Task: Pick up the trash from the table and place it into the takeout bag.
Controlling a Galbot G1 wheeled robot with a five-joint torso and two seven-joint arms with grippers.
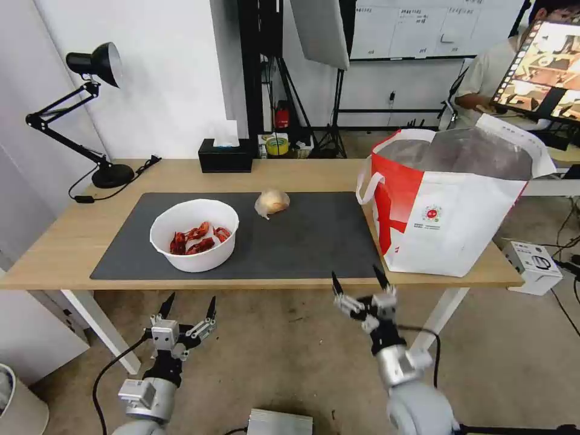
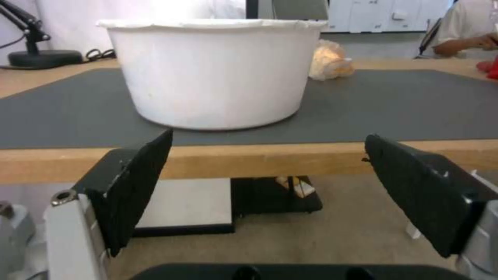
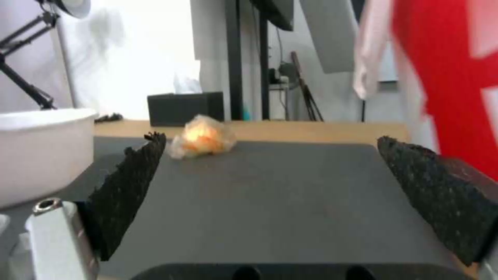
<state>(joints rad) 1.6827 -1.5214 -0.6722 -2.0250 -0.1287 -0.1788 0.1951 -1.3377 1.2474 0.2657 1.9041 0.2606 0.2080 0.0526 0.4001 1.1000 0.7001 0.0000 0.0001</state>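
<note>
Just short of the bench's (image 1: 72, 241) near edge, the right claw (image 1: 360, 284) hangs with its jaws spread and nothing between them, aimed across the dark mat (image 1: 314, 235). Straight ahead of it and a little to its left lies the tan film-skinned lump (image 1: 272, 202), well apart, near the mat's far edge; the right wrist view puts the lump (image 3: 202, 137) close to the left-hand finger's line rather than centred. The lump is roundish, slightly wider across the bench than deep, with a loose tail of film trailing toward the bowl side. The left claw (image 1: 187, 309), also released and empty, waits below the bench edge directly facing the white bowl (image 1: 194, 234) of red crayfish shells (image 1: 199, 237). The takeout bag (image 1: 450, 205) stands open-mouthed on the bench's right end, just beside the right claw, so the right arm looks the better placed for the lump.
</note>
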